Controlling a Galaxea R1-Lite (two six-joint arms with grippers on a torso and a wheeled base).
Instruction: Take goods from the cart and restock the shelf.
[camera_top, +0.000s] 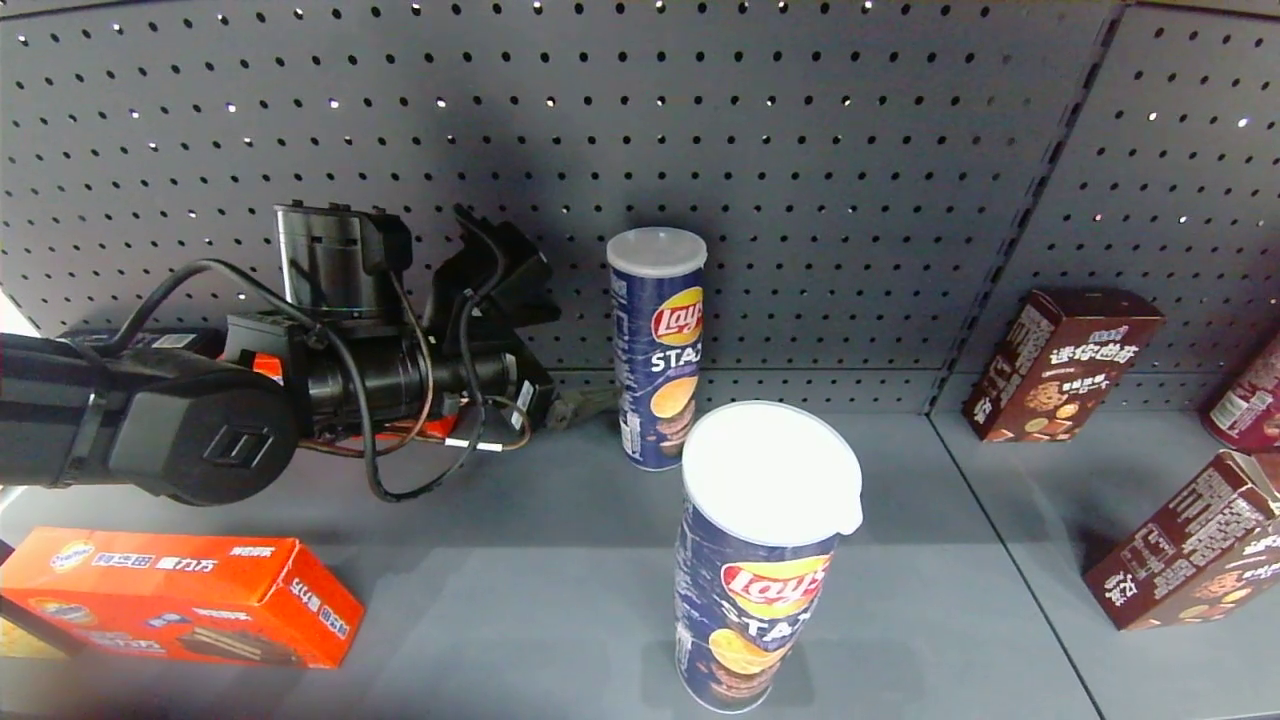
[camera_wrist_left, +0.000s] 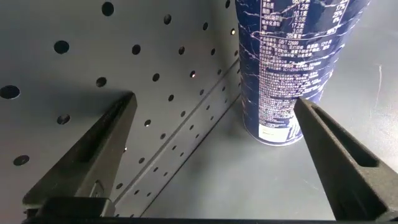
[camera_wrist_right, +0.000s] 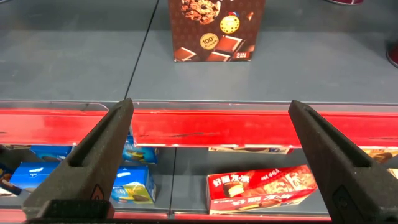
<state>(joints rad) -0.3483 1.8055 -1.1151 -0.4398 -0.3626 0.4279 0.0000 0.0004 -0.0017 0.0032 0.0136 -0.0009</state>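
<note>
Rear chip can (camera_top: 657, 345) upright on the shelf (camera_top: 480, 560), near the pegboard (camera_top: 800, 150), behind a second can (camera_top: 760, 570). My left gripper (camera_wrist_left: 214, 99), jaws spread and empty, lies just beside it. My right gripper (camera_wrist_right: 210, 104), jaws likewise spread, faces a brown box (camera_wrist_right: 216, 28).

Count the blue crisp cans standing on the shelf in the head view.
2. The back can stands upright close to the pegboard wall. The front can stands upright nearer the front edge of the shelf. More may be hidden beyond the view's edges.
</note>
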